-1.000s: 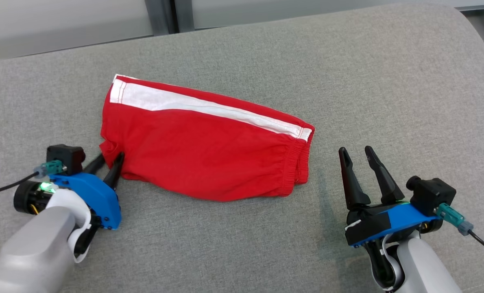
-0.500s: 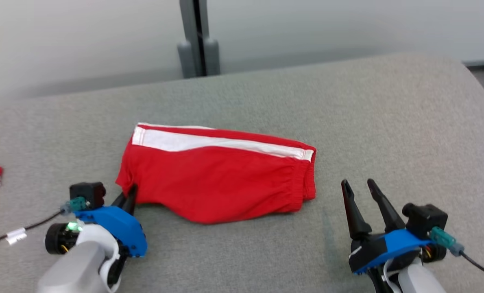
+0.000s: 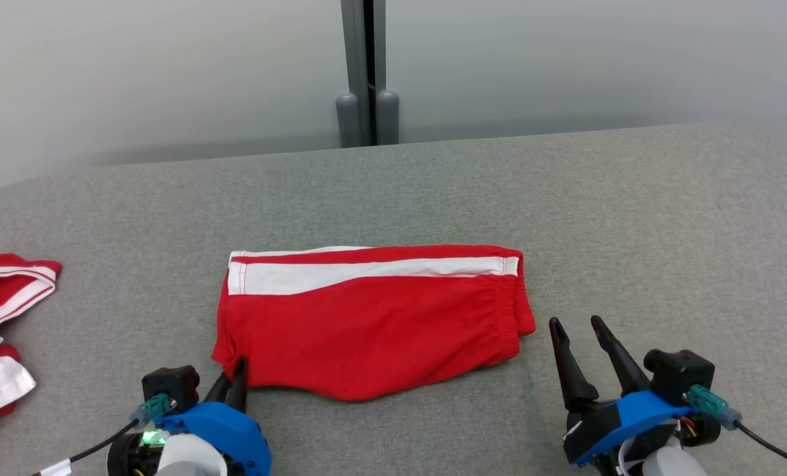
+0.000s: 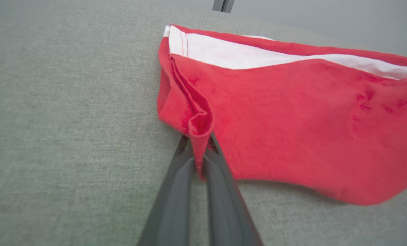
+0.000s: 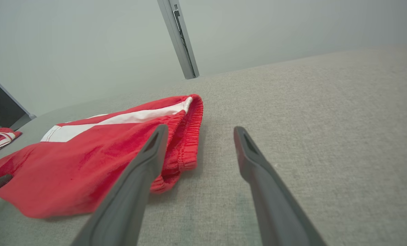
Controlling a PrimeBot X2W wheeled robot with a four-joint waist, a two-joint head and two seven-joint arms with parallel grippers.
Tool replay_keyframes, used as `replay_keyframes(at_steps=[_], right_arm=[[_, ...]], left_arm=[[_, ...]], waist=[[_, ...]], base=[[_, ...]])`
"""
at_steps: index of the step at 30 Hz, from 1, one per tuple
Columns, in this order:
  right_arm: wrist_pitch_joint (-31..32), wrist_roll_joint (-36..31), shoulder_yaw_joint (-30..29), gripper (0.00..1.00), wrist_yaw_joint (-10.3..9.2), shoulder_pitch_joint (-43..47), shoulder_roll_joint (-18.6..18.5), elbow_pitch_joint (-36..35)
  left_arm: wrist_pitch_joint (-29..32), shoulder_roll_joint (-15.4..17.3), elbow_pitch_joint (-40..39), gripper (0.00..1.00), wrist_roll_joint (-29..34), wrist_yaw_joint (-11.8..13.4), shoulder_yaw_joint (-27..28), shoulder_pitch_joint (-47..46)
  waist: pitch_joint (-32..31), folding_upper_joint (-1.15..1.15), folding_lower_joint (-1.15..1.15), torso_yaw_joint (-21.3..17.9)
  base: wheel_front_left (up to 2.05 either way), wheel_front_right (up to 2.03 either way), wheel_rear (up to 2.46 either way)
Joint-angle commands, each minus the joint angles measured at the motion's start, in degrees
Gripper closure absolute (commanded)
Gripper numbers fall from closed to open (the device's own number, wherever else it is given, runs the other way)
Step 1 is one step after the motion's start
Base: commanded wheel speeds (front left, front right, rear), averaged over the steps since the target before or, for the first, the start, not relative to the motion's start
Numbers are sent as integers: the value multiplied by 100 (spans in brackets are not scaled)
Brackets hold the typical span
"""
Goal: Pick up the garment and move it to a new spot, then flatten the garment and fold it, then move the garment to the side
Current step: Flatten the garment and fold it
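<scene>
Nearest the robot, the left pincer (image 3: 235, 371) is clenched on the near left corner of the red shorts (image 3: 367, 330). In the left wrist view its two dark fingers (image 4: 176, 191) pinch a fold of red cloth between them at the leg hem. The right pincer (image 3: 573, 324) hangs released, fingers spread, just beside the elastic waistband and apart from it, above bare grey desk (image 3: 664, 231).

The shorts lie folded flat in the middle of the desk, waistband to the right, leg opening to the left, and a white stripe along the far edge. Farther left, well apart from them, a pile of red and white clothes (image 3: 3, 291) sits at the desk's edge. Beyond the desk stand a grey post (image 3: 367, 73) and a pale wall (image 3: 598, 59).
</scene>
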Motion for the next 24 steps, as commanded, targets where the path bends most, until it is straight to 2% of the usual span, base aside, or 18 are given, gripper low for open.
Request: replay_keyframes(at_steps=[1, 6, 10, 17, 24], right_arm=[[-21, -31, 26, 0, 2, -67, -22, 14], [-21, 6, 101, 0, 3, -241, -22, 181], [-21, -45, 84, 0, 2, -491, -22, 549], [-22, -50, -225, 0, 2, -924, -23, 1670], [-6, 494, 264, 0, 3, -1054, -17, 2139]], left_arm=[[-25, -5, -79, 0, 167, 62, 142, 118], [-27, -78, -437, 0, 828, 110, 706, 351], [-27, -173, -585, 0, 1278, -18, 994, 483], [-27, -330, -707, 0, 1853, -287, 1385, 518], [-27, -406, -819, 0, 2277, -488, 1761, 530]], waist=[[19, 0, 0, 30], [79, 0, 0, 173], [155, 0, 0, 377], [325, 0, 0, 753], [513, 0, 0, 877]], base=[[0, 0, 0], [0, 0, 0], [0, 0, 0], [0, 0, 0], [0, 0, 0]])
